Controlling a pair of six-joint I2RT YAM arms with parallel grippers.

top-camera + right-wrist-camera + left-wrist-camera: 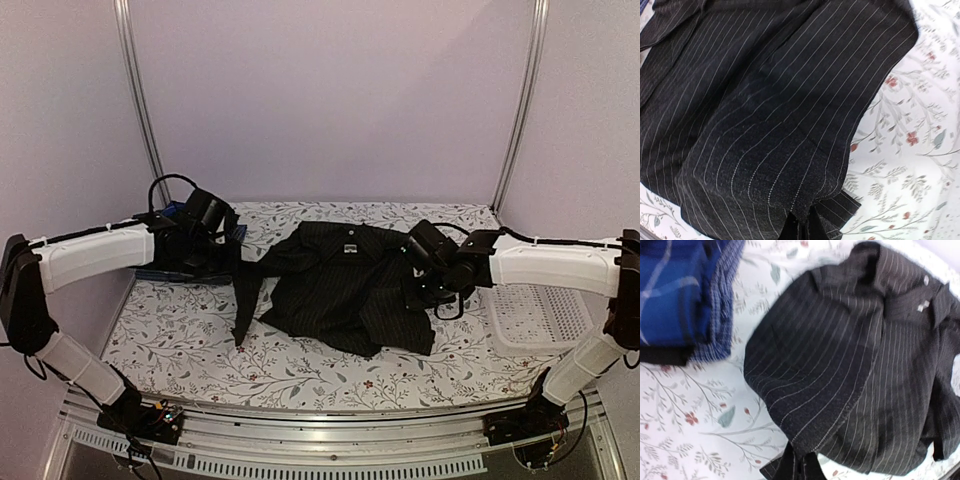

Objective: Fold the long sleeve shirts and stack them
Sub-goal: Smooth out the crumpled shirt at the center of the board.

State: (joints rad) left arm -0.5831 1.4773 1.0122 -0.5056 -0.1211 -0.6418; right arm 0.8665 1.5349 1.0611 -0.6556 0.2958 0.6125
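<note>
The black shirt [345,285] carries fine pale pinstripes. The plaid shirt [670,295] is blue with pale lines. The table [300,370] is white with grey sprigs and red flowers.

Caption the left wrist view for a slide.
Pinstriped black shirt pinched by the left gripper, folded blue plaid shirt beside it.

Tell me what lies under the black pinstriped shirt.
The pinstriped shirt lies on the floral table cover, which shows around it. Anything else beneath is hidden by the cloth.
</note>
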